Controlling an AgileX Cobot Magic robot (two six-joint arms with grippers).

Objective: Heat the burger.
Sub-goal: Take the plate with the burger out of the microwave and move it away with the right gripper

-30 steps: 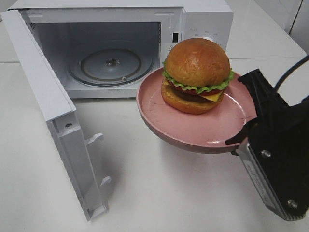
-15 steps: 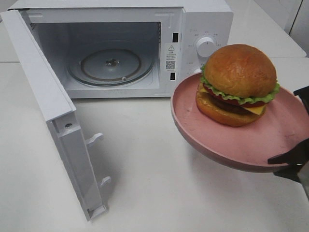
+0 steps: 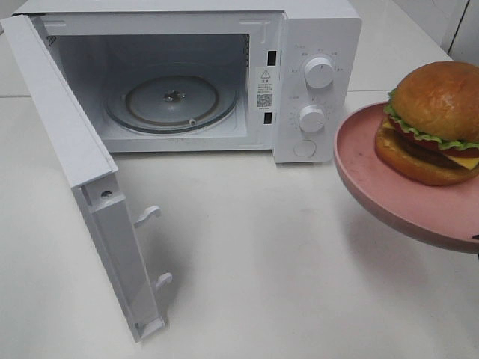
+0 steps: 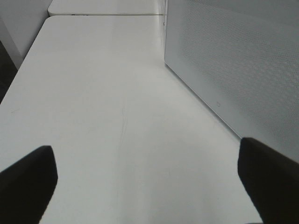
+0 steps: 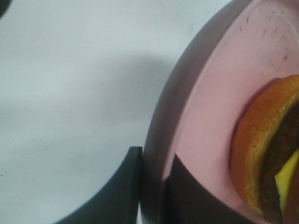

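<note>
We see the right gripper [image 5: 152, 186] pinching the rim of the pink plate [image 5: 201, 116], one finger under the rim and one on top. The burger [image 3: 434, 123] sits on that plate, just beyond the fingertips, held up above the white table [image 3: 247, 247] and off to the side of the microwave [image 3: 187, 75], whose door [image 3: 82, 179] stands open. The left gripper [image 4: 149, 182] is spread wide with nothing between its fingers, high over the table beside the microwave's side wall.

White microwave [image 3: 224, 75], door [image 3: 82, 172] wide open, glass turntable [image 3: 172, 101] inside, on white table [image 3: 247, 254]
</note>
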